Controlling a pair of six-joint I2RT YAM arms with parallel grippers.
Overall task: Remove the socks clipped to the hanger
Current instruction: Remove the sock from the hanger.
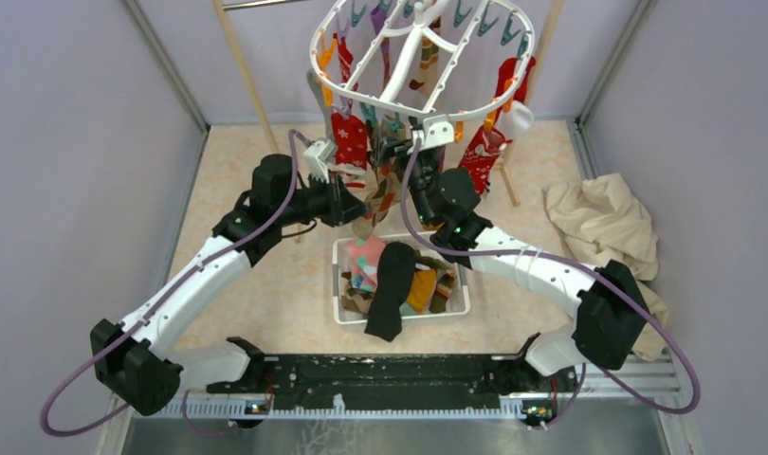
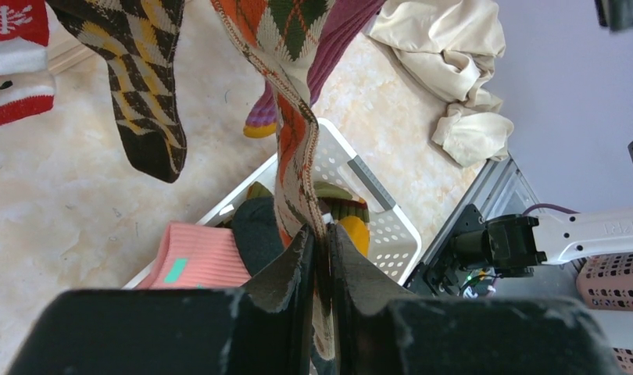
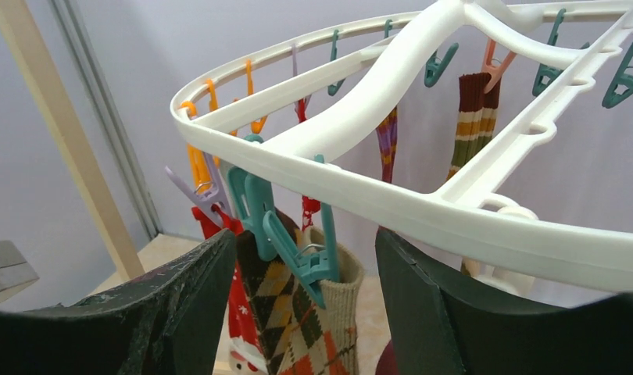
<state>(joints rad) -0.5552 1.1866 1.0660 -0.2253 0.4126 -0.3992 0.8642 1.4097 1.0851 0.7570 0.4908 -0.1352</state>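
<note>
- Gripping an orange/green argyle sock (image 2: 286,117) low down, the L hand (image 2: 320,234) was clamped tight, fabric pinched betw. both fingers; the sock ran up out of the top of the left wrist view.
- R hand (image 3: 305,250) was wide open w/ nothing in it; its fingers stood either side of a teal clip (image 3: 286,234) biting the cuff of an argyle sock, just under the hanger (image 3: 423,211) rim. Couldn't tell for sure it was the same sock.
- Hanger hung over the back half of the bench (image 1: 266,308), w/ other socks clipped round it: a red sock (image 1: 350,140), a striped sock (image 3: 473,117), and a dark brown/yellow sock (image 2: 141,86) near the gripped one.
- White basket (image 1: 340,284) sat on the bench below, betw. the two arms, w/ loose socks inside: a pink sock (image 2: 204,258) and a black sock (image 1: 390,284) draped over the near rim.
- Cream cloth (image 1: 603,223) lay crumpled at the R side of the bench.
</note>
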